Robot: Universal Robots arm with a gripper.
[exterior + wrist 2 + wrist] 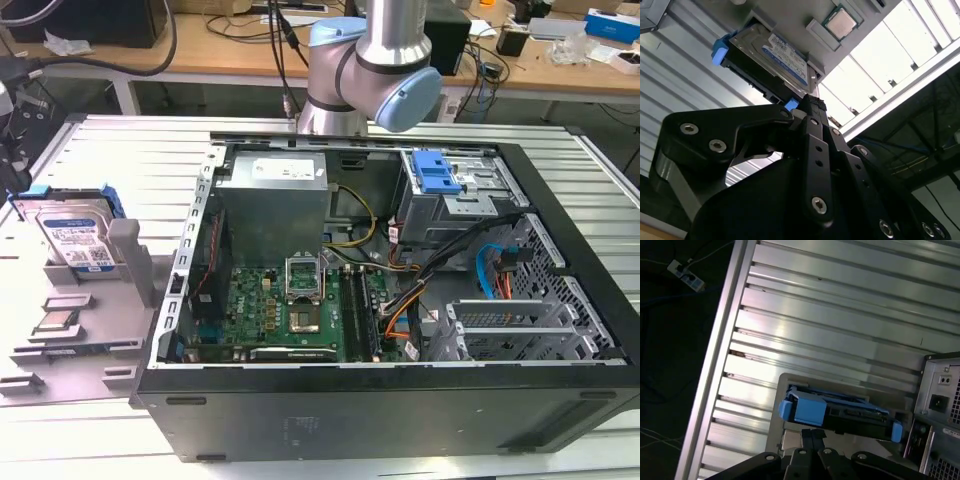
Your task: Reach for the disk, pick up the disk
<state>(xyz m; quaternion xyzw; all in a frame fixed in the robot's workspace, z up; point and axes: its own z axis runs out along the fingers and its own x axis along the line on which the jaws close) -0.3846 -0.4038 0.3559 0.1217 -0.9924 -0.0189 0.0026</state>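
Note:
The disk (pixel 75 235) is a silver hard drive with a white-and-blue label in a blue bracket. It stands on edge in a grey holder (pixel 130 270) at the exterior view's left, beside the open computer case. In both wrist views my black gripper (pixel 813 432) hovers close over the disk (pixel 850 414), apart from it. Its fingertips (pixel 812 101) are pressed together with nothing between them. The label side of the disk (pixel 782 52) faces the second wrist view. The arm's grey and blue joint (pixel 370 75) rises behind the case.
The open computer case (pixel 400 400) shows its motherboard, cables and a drive cage with a blue latch (pixel 437 172). A small grey chip (pixel 841 23) lies on the holder next to the disk. The ribbed metal tabletop (pixel 830 315) ends at a rail, with a power strip (pixel 685 275) on the floor beyond.

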